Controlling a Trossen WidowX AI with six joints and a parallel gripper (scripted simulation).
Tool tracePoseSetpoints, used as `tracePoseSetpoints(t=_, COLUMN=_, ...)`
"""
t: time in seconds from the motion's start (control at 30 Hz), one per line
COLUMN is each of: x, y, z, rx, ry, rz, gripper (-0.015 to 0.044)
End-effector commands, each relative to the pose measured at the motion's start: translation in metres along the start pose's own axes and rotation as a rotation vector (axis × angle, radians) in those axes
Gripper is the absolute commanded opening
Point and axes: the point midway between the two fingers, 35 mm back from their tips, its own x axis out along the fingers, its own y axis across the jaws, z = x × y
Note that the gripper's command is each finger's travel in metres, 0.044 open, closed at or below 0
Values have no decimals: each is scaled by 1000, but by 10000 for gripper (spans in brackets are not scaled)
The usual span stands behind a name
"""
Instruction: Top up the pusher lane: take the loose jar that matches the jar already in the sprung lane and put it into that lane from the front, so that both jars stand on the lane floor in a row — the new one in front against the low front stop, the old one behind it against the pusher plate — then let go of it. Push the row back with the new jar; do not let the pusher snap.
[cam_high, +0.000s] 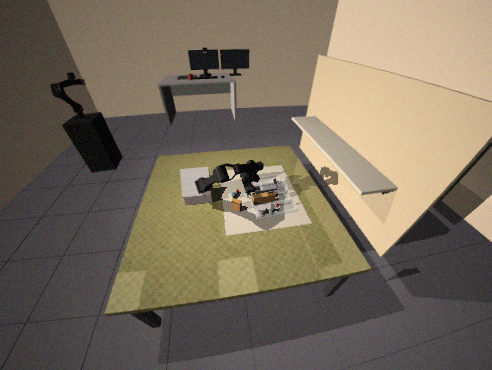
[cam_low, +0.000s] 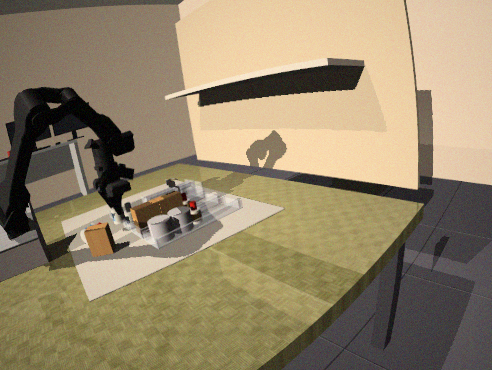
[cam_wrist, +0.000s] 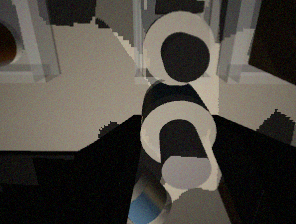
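- We have an olive table (cam_high: 175, 245) (cam_low: 175, 320) in a beige-walled room, with a pale mat (cam_high: 240, 226) (cam_low: 95, 285) on top.
- A clear lane rack (cam_high: 290, 209) (cam_low: 235, 204) (cam_wrist: 41, 50) sits on the mat.
- Our gripper (cam_high: 248, 190) (cam_low: 117, 216) (cam_wrist: 174, 122) is partly open, fingers stopped on the held jar (cam_wrist: 178, 110): dark body, pale ring on top.
- In the wrist view we see that jar in front of the rack, lined up with the lane jar (cam_wrist: 152, 50), same pale ring and dark centre.
- We can't tell whether the two jars touch, or how high ours is off the mat.
- A blue-and-white item (cam_wrist: 145, 206) shows near the held jar, partly hidden.
- We see a brown box (cam_high: 264, 198) (cam_low: 155, 207) in the rack, and two pale round containers (cam_low: 160, 228) in the lane nearest the exterior camera.
- An orange box (cam_high: 236, 204) (cam_low: 100, 239) stands upright on the mat, apart from the rack.
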Motion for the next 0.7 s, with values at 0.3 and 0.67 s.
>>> tracePoseSetpoints(t=0.3, x=-1, y=-1, z=10, rx=4, ry=-12, rz=-3, gripper=0)
tracePoseSetpoints(t=0.67, x=-1, y=-1, z=14, rx=4, ry=-12, rz=-3, gripper=0)
